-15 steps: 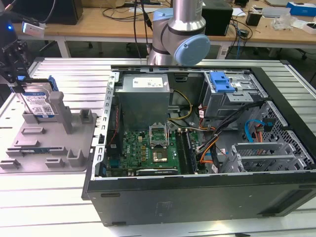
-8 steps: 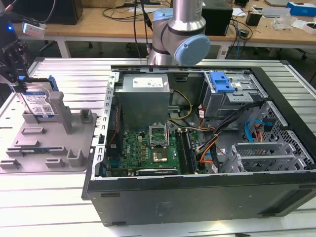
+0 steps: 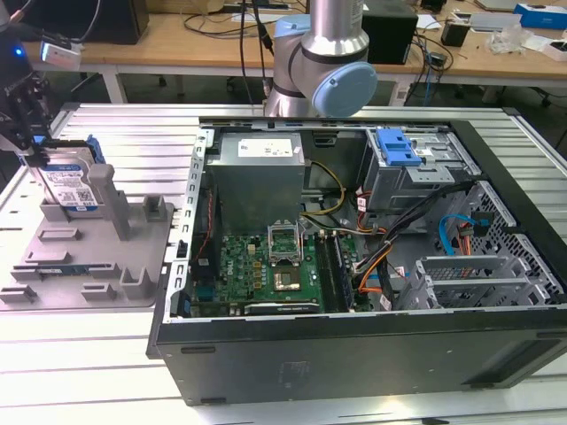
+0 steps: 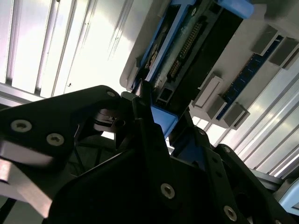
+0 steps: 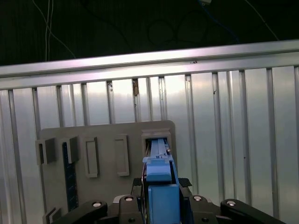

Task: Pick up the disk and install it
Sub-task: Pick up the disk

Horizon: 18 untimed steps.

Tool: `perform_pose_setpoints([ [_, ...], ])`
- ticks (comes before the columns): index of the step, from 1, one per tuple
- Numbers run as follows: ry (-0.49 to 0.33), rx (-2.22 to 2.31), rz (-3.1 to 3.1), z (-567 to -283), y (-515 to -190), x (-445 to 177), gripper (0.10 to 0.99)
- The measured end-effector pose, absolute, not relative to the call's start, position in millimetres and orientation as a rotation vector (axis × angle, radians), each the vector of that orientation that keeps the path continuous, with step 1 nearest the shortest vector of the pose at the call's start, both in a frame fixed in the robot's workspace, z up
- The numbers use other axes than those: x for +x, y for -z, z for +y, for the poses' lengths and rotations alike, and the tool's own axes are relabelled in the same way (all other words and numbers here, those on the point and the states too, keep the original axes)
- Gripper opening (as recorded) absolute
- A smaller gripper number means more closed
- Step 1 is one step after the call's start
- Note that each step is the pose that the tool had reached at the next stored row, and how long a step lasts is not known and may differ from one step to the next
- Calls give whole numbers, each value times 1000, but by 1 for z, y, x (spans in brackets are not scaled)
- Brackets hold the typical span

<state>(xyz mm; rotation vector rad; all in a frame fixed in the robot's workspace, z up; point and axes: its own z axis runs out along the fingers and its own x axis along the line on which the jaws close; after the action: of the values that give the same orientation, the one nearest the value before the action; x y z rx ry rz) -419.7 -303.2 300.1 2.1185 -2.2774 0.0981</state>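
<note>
**Item 1. Hand** (image 5: 161, 184): one, black, carried on a grey-and-blue arm (image 3: 323, 62). State: clenched on the disk. In the first wrist view the jaws lay flush against both faces of the blue carrier, with no gap to be seen.

**Item 2. The disk** (image 3: 71, 184): silver drive, white-and-blue label, blue plastic carrier. Position: directly below the hand and standing on edge. Its upper edge was taken between the jaws and its lower edge was down among the tray's posts (the second wrist view showed its connector edge running away from the hand toward the tray). Whether that lower edge rested in its slot or hung just clear could not be told.

**Item 3. Fixture tray** (image 3: 89, 266): grey, with upright posts, lying flat on the ribbed metal bench (image 3: 115, 133) beneath the hand and the disk.

**Item 4. Computer case** (image 3: 354, 354): black, side panel off, boards and cables exposed. It lay well apart from the hand, beyond the tray. At its back edge in the exterior view, right of the middle, was a grey drive bay (image 3: 416, 177) topped by a blue latch (image 3: 397, 146).

**Progress (judged):** early. The grasp looked made. The disk was not yet carried off the tray, and none of the installing was done.
</note>
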Motion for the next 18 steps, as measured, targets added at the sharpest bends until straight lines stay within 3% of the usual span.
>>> perform_pose_setpoints([
  [18,-98,2118,-2277,-303,-300,-420,369],
])
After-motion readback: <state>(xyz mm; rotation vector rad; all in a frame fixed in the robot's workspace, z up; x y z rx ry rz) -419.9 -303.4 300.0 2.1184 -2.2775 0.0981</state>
